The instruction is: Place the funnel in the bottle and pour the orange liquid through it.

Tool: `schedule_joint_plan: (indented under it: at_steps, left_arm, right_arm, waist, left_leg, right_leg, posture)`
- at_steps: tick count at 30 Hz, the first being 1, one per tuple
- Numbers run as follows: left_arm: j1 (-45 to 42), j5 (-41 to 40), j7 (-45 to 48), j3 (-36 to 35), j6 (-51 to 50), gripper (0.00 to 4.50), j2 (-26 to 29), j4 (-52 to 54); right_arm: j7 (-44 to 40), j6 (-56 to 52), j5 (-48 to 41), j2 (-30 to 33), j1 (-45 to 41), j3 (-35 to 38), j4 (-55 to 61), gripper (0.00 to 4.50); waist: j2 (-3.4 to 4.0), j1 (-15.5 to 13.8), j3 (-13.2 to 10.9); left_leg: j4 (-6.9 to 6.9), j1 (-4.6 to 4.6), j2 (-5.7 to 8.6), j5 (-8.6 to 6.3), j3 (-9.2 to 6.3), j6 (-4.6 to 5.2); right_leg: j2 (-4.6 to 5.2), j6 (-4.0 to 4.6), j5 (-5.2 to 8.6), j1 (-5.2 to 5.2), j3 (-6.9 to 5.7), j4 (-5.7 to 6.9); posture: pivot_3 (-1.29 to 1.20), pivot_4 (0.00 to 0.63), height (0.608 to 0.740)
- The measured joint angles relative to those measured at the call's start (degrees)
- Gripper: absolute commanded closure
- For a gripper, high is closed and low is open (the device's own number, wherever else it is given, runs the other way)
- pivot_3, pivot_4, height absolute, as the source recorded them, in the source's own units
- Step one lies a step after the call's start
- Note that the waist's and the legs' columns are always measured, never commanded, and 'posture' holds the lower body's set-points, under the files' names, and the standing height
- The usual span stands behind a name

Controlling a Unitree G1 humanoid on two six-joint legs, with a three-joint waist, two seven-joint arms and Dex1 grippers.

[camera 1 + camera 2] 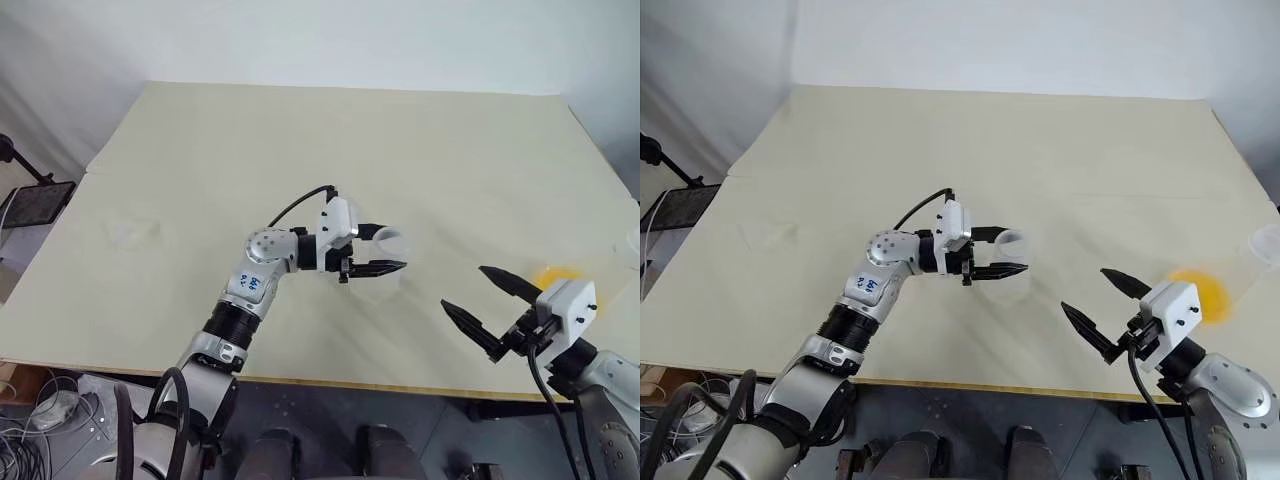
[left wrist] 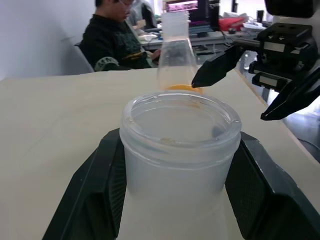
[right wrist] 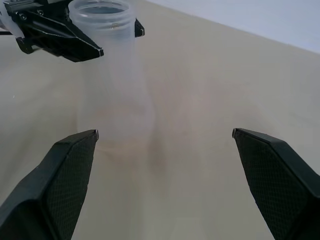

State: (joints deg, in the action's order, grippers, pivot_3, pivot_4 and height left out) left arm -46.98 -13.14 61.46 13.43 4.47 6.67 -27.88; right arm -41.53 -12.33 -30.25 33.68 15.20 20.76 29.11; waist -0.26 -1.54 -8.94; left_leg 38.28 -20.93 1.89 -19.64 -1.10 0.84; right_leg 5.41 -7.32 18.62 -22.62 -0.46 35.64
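Observation:
My left gripper (image 1: 1012, 252) is shut on the neck of the bottle (image 2: 180, 150), a clear colourless vessel held upright over the table's front middle, its base close to the tabletop. To its right, near the front edge, my right gripper (image 1: 463, 286) stands open with nothing between its fingers, pointing towards the bottle (image 3: 112, 75). The orange liquid (image 1: 1203, 292) lies in the bottom of a clear conical flask by the table's right edge, just beyond the right gripper. In the left wrist view (image 2: 175, 50) the flask appears wide end down.
The pale tabletop (image 1: 300, 150) stretches bare to the back and left. A person (image 2: 115, 40) sits at a desk past the table's right side. A dark stand (image 1: 35, 205) and cables sit on the floor off the left edge.

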Motion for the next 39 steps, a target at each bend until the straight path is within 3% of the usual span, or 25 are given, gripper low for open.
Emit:
schedule_joint_plan:
  at_steps: [6,20,26,27,39]
  left_arm:
    - [-1.9,0.5,1.6,1.0,2.6,2.15,-4.5,-4.3]
    - [-3.6,2.8,-1.1,0.2,7.5,2.15,-8.1,-11.6]
    - [-4.0,3.5,-0.3,0.2,7.1,0.16,-8.3,-12.1]
    - [-4.0,3.5,-0.2,0.1,6.7,0.02,-8.3,-12.1]
    - [-1.7,2.3,0.2,-2.0,-1.0,0.02,-6.0,-9.1]
  right_arm:
    - [1.3,0.2,0.0,-0.7,3.9,2.0,3.3,0.00]
    - [3.3,1.8,-0.1,-3.1,11.0,6.8,5.6,0.00]
    - [3.7,2.2,-0.1,-3.1,10.5,6.8,5.8,0.00]
    - [3.8,2.2,-0.1,-3.1,10.4,6.8,5.8,0.00]
    - [4.1,2.2,-0.1,-2.5,8.0,7.0,5.7,0.00]
  waist:
    - [-0.01,-0.1,0.0]
    - [-0.02,-0.1,0.0]
    - [-0.02,0.0,0.0]
    - [-0.02,0.0,0.0]
    - [-0.02,-0.1,0.0]
  left_leg:
    - [0.14,-0.17,0.02,0.00,-0.11,0.02]
    - [0.19,-0.17,0.14,0.02,-0.06,0.15]
    - [0.21,-0.17,0.14,0.02,-0.07,0.16]
    - [0.22,-0.17,0.14,0.02,-0.07,0.16]
    - [0.30,-0.20,0.15,0.02,-0.12,0.16]
  right_leg:
    - [0.01,-0.01,-0.01,-0.05,-0.12,0.01]
    - [0.06,-0.06,-0.03,-0.04,-0.07,0.02]
    - [0.06,-0.07,-0.03,-0.04,-0.07,0.05]
    - [0.06,-0.07,-0.03,-0.04,-0.07,0.05]
    - [0.09,-0.08,-0.03,-0.05,-0.08,0.13]
  posture:
    - [0.00,0.150,0.740]
    - [0.00,0.150,0.740]
    - [0.00,0.150,0.740]
    - [0.00,0.150,0.740]
    - [0.00,0.150,0.740]
